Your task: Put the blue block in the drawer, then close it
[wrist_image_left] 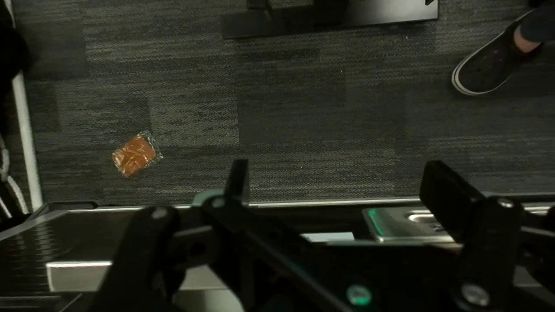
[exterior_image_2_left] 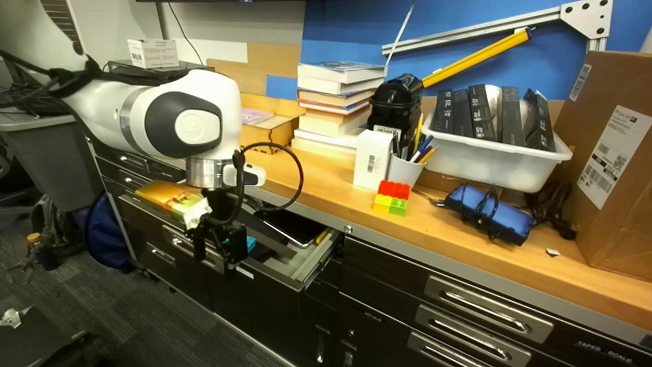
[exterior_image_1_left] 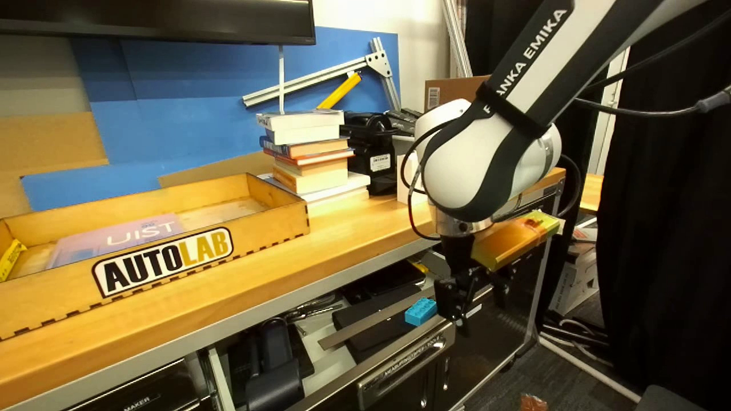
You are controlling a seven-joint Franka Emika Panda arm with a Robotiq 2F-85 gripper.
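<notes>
Wrist view gives the gripper (wrist_image_left: 339, 182) with its two fingers spread well apart and nothing clasped between them, near the front edge of the pulled-out drawer (exterior_image_2_left: 317, 261). The blue block (exterior_image_1_left: 421, 311) lies just beside the fingers, apparently inside that front edge (whether a finger touches it I cannot tell). That closeness is the main hazard: a sideways swing while lifting away could flick the block over the front and down to the carpet (wrist_image_left: 303, 108). A fingertip might also snag the metal rim if the gripper moves off before it is clear. The block looks perched high, perhaps on the dark flat things (exterior_image_1_left: 380, 337) there, so closing could scrape it against the frame above; the long thin strip (exterior_image_1_left: 371, 320) slanting near the fingers could jam for the same reason.

Above and behind the fingers runs the wooden worktop (exterior_image_1_left: 354, 224), bearing a stack of books (exterior_image_1_left: 308, 154) and a shallow wooden tray (exterior_image_1_left: 271, 225). An exterior view adds coloured bricks (exterior_image_2_left: 392, 198) and a white bin (exterior_image_2_left: 494, 163). Well below the fingers lies an orange packet (wrist_image_left: 134, 155); beyond it, well apart, is someone's shoe (wrist_image_left: 490, 65).
</notes>
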